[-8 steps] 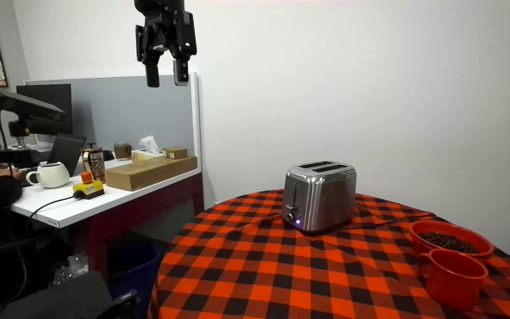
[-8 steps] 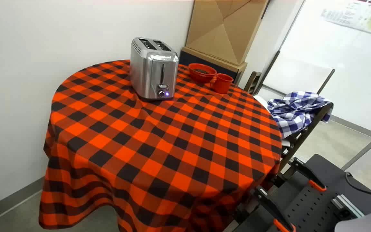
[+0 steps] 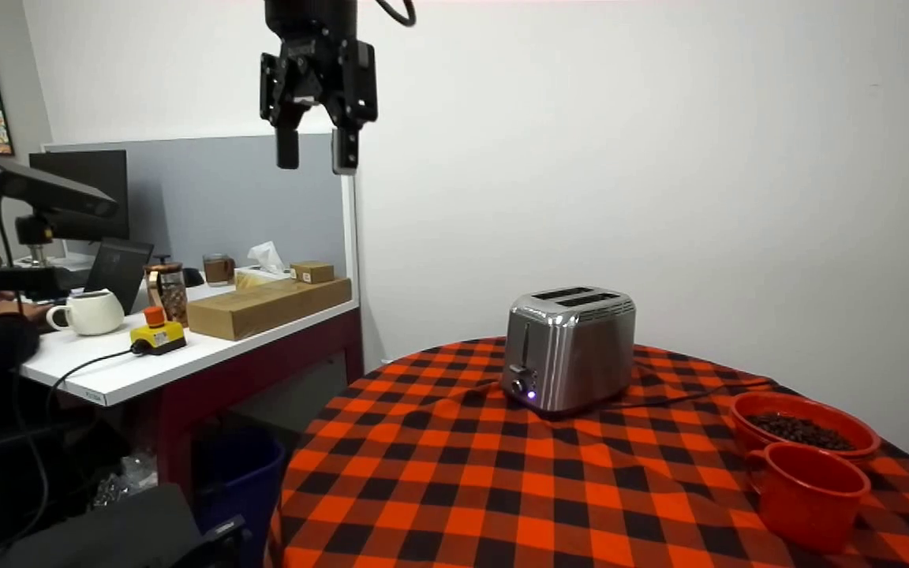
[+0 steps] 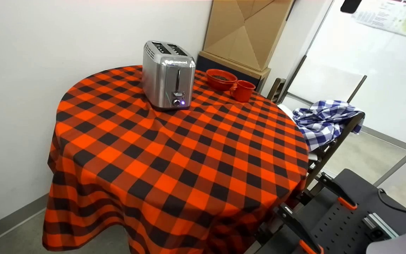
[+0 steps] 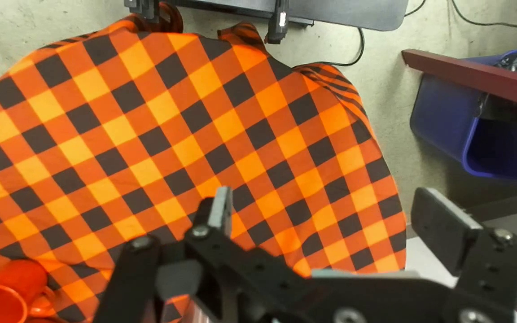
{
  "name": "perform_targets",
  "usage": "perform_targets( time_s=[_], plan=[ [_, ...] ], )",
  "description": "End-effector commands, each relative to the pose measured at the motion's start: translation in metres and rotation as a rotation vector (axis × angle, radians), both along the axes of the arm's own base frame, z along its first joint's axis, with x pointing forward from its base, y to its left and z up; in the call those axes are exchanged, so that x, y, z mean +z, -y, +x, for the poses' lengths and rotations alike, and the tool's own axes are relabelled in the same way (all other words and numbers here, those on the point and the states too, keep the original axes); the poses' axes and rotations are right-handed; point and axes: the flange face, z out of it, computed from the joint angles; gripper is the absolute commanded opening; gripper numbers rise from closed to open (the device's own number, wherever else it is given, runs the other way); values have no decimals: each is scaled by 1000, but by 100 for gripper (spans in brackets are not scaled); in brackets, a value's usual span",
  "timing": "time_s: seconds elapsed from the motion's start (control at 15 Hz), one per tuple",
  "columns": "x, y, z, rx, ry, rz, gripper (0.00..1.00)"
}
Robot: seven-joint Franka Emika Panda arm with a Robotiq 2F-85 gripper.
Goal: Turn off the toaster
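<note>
The silver toaster stands upright on the red-and-black checked table, with its two slots on top. It also shows in an exterior view. On its front end, the lever sits low in its slot above a round knob. A purple light glows beside the knob. My gripper points down, open and empty, high above and to the left of the toaster in that view. In the wrist view my gripper has wide-apart fingers. There the toaster is mostly hidden; a shiny sliver at the bottom may be part of it.
A red bowl of dark beans and a red mug stand on the table. A cord runs from the toaster. A white desk and a blue bin are beside the table. A wall stands behind.
My gripper has moved right and a little down in an exterior view, still open. A dark tip now shows at the top right of an exterior view. The toaster has not moved.
</note>
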Motion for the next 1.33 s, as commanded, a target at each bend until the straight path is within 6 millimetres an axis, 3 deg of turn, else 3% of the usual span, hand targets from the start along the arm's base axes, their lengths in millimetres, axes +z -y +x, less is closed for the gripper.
perform_targets(
  time_s=[0.0, 0.27, 0.53, 0.87, 1.27],
  plan=[
    [-42, 48, 19, 44, -56, 58, 100],
    [-106, 96, 46, 41, -150, 66, 100],
    [-165, 118, 77, 12, -190, 35, 100],
    [-226, 123, 124, 7, -210, -20, 100],
    [-273, 108, 183, 142, -144, -120, 100]
  ],
)
